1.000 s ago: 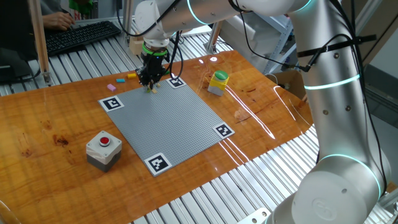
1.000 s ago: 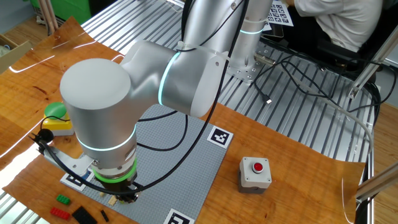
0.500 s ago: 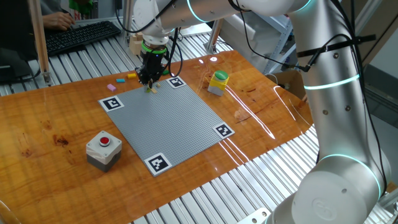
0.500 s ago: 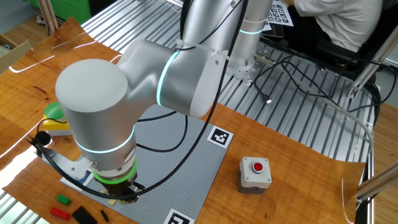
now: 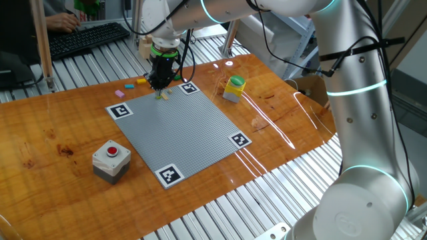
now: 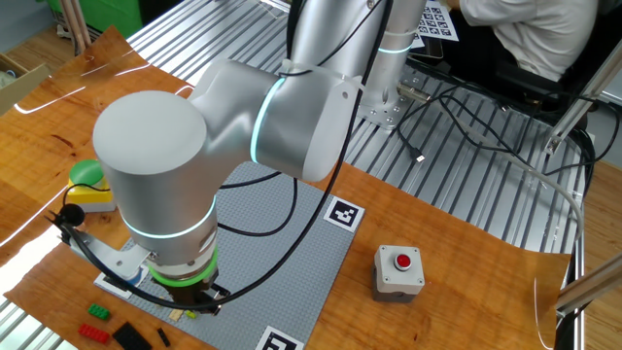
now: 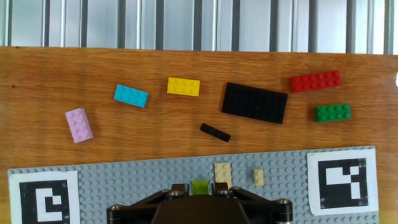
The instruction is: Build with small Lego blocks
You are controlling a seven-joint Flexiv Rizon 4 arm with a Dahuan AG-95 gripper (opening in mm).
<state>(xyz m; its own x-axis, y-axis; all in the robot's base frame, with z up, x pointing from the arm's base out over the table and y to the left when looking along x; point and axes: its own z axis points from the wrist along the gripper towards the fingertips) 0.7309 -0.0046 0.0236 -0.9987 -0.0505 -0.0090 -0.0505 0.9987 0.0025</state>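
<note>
On the grey studded baseplate [image 7: 186, 180] near its far edge I see my gripper [image 7: 200, 194] low over a small lime-green brick [image 7: 200, 186]. I cannot tell if the jaws are squeezing it or let go. Just beside it stand a tan brick [image 7: 222, 175] and a tiny tan brick [image 7: 258, 177]. On the wooden table [image 7: 124, 137] past the plate lie loose bricks: pink [image 7: 79, 125], blue [image 7: 131, 96], yellow [image 7: 183, 86], red [image 7: 315, 81], green [image 7: 332, 112] and a flat black plate [image 7: 255, 102]

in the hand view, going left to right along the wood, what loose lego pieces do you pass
pink brick → blue brick → yellow brick → thin black bar → black plate → red brick → green brick
</note>
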